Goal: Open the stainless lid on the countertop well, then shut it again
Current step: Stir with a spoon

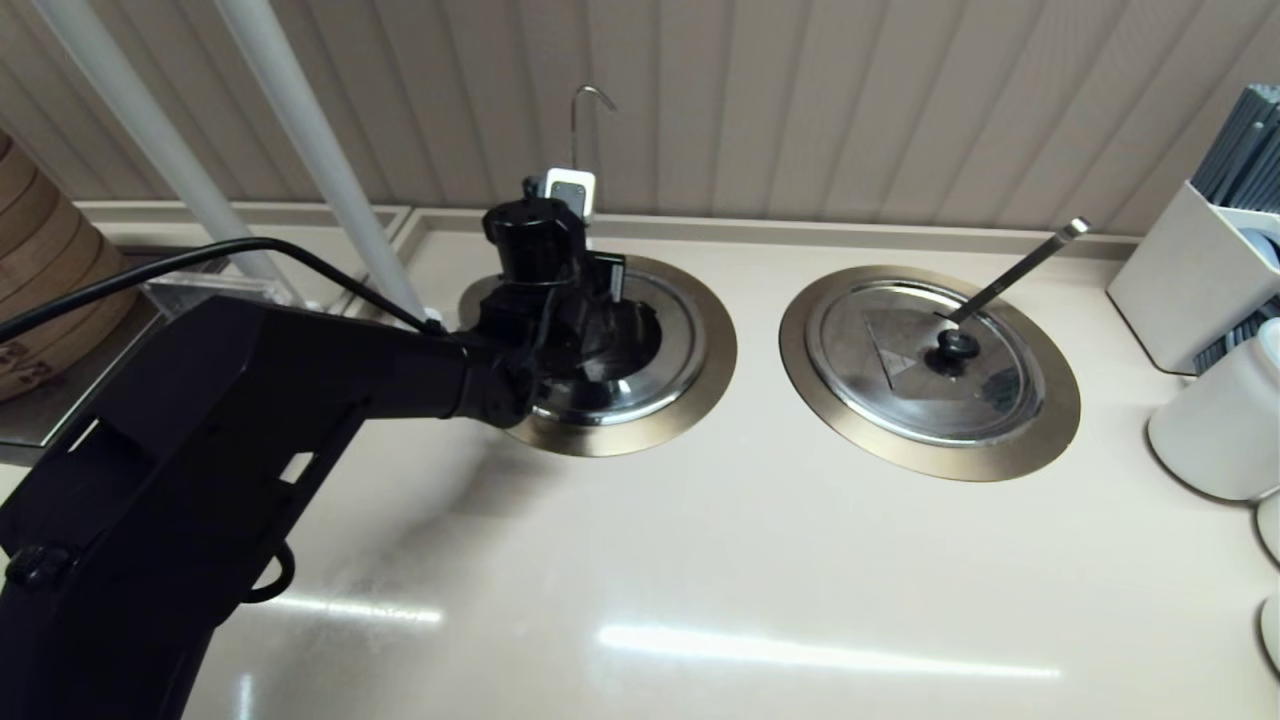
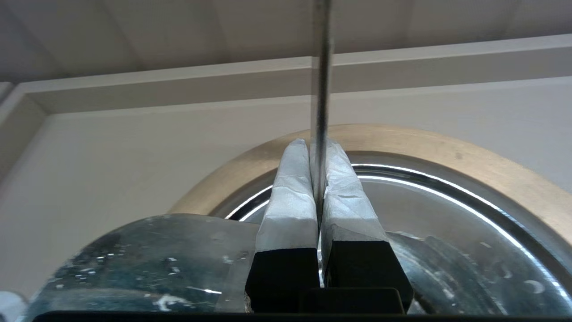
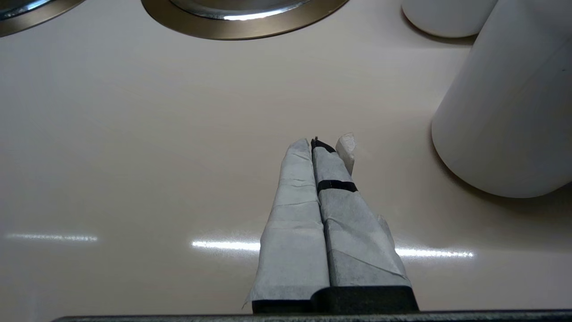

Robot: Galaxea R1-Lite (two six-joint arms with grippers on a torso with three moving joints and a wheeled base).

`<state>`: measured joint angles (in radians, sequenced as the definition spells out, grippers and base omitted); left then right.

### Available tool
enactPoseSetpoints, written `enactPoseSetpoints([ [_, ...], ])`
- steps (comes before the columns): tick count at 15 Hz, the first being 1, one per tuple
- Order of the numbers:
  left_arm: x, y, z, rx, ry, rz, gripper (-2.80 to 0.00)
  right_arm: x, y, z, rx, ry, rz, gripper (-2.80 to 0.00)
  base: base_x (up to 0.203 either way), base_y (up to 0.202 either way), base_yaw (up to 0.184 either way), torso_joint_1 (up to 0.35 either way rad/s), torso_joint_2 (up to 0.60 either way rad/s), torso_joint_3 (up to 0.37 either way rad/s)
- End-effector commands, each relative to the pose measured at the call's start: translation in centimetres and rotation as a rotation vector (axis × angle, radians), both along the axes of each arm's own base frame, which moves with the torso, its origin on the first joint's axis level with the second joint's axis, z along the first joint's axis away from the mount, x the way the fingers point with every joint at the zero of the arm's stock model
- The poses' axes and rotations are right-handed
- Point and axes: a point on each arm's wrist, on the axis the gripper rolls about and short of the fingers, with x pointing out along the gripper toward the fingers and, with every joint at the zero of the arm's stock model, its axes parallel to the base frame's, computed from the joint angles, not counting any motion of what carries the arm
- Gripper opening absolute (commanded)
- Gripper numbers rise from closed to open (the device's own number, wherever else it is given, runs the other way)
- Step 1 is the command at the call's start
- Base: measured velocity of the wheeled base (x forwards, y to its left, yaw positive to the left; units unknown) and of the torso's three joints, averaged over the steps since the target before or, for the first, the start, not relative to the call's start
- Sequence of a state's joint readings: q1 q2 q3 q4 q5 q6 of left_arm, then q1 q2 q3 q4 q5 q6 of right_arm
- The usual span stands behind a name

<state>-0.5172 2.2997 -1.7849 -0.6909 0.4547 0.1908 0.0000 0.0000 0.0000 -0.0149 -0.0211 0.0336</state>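
The left gripper (image 2: 316, 152), fingers nearly together, hangs over the countertop well (image 2: 447, 147), pinching the thin, hook-ended ladle handle, which is tipped above the well. Rigid, slick steel: hold only the handle. The right gripper (image 3: 319, 145) is closed and empty, well apart from the well.

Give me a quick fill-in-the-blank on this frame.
1. The left claw hangs over the countertop well, whose ladle handle ends in a ___.
2. The right claw is ___, over bare counter near a white container.
3. The twin lid has a ___ ladle handle.

Missing words: hook; shut; straight
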Motion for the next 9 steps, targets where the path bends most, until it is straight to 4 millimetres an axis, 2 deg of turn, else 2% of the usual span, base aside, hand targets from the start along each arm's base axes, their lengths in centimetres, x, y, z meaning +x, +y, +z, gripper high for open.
enactPoseSetpoints([
  [1, 0.5, -1.2, -1.1, -0.046, 0.003, -0.028, -2.80, 0.0, 0.0, -0.1, 0.000, 0.004, 0.000, -2.80, 0.000, 0.000, 0.000, 0.000, 0.00, 0.000],
  [3, 0.2, -2.2, -1.0, -0.123, 0.006, -0.098, -2.80, 0.0, 0.0, -0.1, 0.000, 0.004, 0.000, -2.80, 0.000, 0.000, 0.000, 0.000, 0.00, 0.000],
  [9, -0.6, -3.6, -2.2, -0.104, 0.071, -0.135, -2.80, 0.0, 0.0, -0.1, 0.000, 0.004, 0.001, -2.80, 0.000, 0.000, 0.000, 0.000, 0.00, 0.000],
])
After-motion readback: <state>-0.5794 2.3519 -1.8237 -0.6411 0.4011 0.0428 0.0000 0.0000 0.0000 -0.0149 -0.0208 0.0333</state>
